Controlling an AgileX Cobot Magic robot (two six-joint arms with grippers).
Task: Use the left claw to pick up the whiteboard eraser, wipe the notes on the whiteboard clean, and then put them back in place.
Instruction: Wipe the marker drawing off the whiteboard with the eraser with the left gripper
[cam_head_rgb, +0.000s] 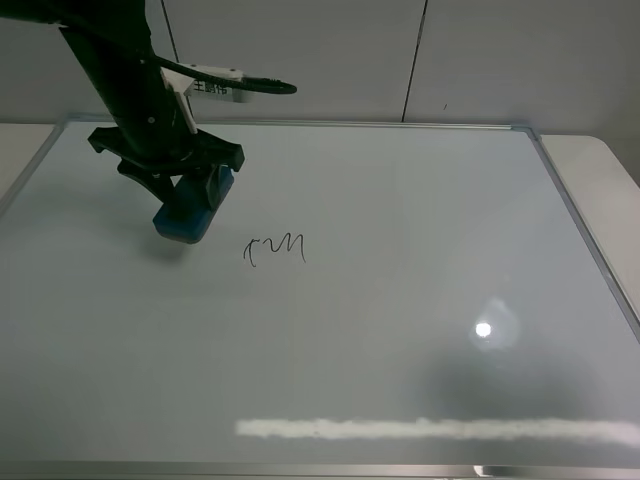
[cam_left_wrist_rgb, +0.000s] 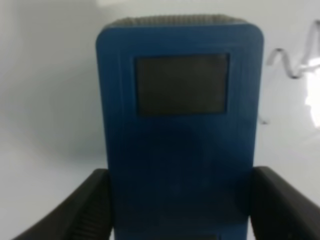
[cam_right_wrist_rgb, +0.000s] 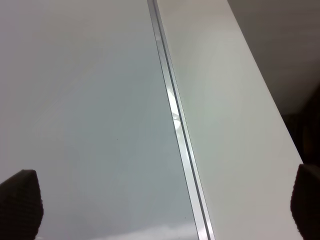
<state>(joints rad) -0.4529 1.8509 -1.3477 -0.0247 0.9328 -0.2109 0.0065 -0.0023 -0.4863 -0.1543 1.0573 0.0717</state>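
The pick-up step is judged to be done and the wipe to be in hand. The whiteboard eraser (cam_head_rgb: 190, 215) is gripped by the left claw (cam_head_rgb: 186, 196). In the left wrist view the eraser (cam_left_wrist_rgb: 180, 135) is seen pinched across its width between the two black fingers (cam_left_wrist_rgb: 82, 207), which are set narrow against its sides. It is held near the notes (cam_head_rgb: 275, 248), to their left in the high view and a little farther up the whiteboard (cam_head_rgb: 420, 190). It is carried tilted, with its lower end toward the board. Whether the pad already touches the surface cannot be settled, as only a soft shadow is seen beneath it.

The notes are untouched, and every loop of the scribble (cam_left_wrist_rgb: 290, 62) is intact, so no wiping is judged to have been done yet.

For the next move, the eraser would need to be brought flat onto the board, pressed lightly, and drawn sideways across the notes (several passes may be wanted). The grip would have to be firm enough that the block is not twisted out by friction.

The right gripper (cam_right_wrist_rgb: 162, 205) is seen with its jaws spread wide and nothing between them. It is placed well away from the notes, above the board's silver frame (cam_right_wrist_rgb: 177, 125).
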